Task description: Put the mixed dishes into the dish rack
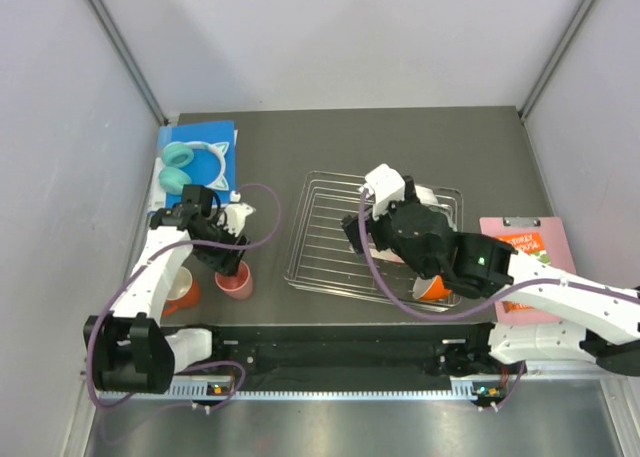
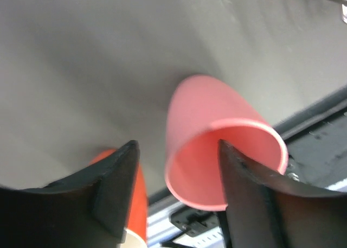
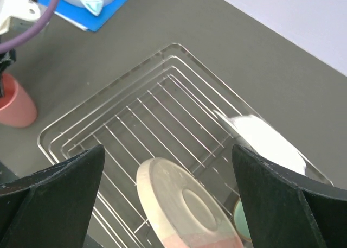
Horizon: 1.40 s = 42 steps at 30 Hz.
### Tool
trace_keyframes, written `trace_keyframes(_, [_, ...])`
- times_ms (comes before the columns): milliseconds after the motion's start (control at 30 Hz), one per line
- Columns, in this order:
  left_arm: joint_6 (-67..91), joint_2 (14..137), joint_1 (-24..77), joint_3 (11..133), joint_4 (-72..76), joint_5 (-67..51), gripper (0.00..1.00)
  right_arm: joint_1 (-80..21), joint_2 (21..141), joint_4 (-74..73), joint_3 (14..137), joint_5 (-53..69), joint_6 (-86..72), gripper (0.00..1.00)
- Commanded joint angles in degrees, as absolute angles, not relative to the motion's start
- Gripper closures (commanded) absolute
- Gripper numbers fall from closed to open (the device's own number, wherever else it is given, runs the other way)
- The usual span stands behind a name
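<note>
The silver wire dish rack [image 1: 320, 239] lies mid-table. A white plate [image 3: 265, 142] and a pink-and-cream plate [image 3: 184, 204] stand tilted in it, and a mint-green bowl's edge [image 3: 242, 222] shows beside them. My right gripper [image 3: 167, 150] is open and empty above the pink-and-cream plate; it also shows in the top view [image 1: 353, 235]. An orange bowl [image 1: 433, 289] sits by the rack's near right corner. My left gripper [image 2: 176, 150] is open around the pink cup's [image 2: 217, 150] rim, its right finger over the mouth. The cup [image 1: 236, 278] stands left of the rack, with the orange mug [image 1: 184, 292] beside it.
A flat blue board [image 1: 215, 135] with a teal ring-shaped object [image 1: 180, 167] lies at the back left. A pink clipboard [image 1: 525, 267] lies right of the rack. A black rail [image 1: 340, 352] runs along the near edge. Grey walls close in both sides.
</note>
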State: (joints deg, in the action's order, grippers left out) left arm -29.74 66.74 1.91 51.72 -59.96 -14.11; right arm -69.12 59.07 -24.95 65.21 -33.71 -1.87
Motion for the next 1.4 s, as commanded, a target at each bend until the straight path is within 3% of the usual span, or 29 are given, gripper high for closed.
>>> trace_keyframes(0, [-29.62,68.98,3.08,51.24,-51.61,-10.99,0.41,-70.22,63.54,-28.65,72.85,-41.66,-8.95,0.0])
trace_keyframes(67, [-29.97,69.96,3.16,50.89,-50.19,-10.64,0.51,-70.4,63.2,-27.0,72.69,-40.97,-10.89,0.0])
trace_keyframes(167, [-29.71,72.5,3.34,51.24,-48.7,-10.11,0.95,-67.87,58.81,-22.19,66.57,-40.09,-22.75,0.0])
trace_keyframes(200, [-29.53,73.03,3.34,51.41,-48.43,-9.15,1.0,-66.89,57.41,-20.67,65.23,-37.64,-21.63,0.0])
trace_keyframes(433, [-27.95,70.49,3.34,60.8,-52.81,-13.08,1.0,-66.09,52.37,-11.69,62.75,-29.81,-14.24,0.0])
trace_keyframes(567, [-23.22,69.0,3.25,78.69,-57.38,-18.27,1.0,-65.75,53.44,-7.31,65.04,-16.48,-14.06,0.0])
trace_keyframes(633, [-21.02,68.2,3.16,84.52,-58.71,-22.73,1.0,-64.08,52.48,-0.75,61.99,-11.1,-19.48,0.0])
trace_keyframes(767, [-16.45,65.58,2.9,93.33,-55.73,-36.32,1.0,-51.44,54.75,13.77,55.82,11.64,-42.76,0.0])
trace_keyframes(933, [-2.05,56.52,2.9,84.92,-33.64,-49.73,1.0,-50.1,57.3,34.31,49.49,16.43,-56.59,0.0])
trace_keyframes(1133, [29.63,55.29,2.9,73.78,-12.95,-60.28,1.0,-49.75,65.46,51.99,49.48,23.54,-67.93,0.0])
trace_keyframes(1167, [33.27,54.94,2.9,71.83,-4.13,-62.03,1.0,-49.83,66.61,53.42,49.92,25.38,-69.07,0.0])
trace_keyframes(1367, [40.16,54.85,2.81,69.0,1.65,-63.72,1.0,-49.83,71.89,62.93,49.75,25.93,-75.58,0.0])
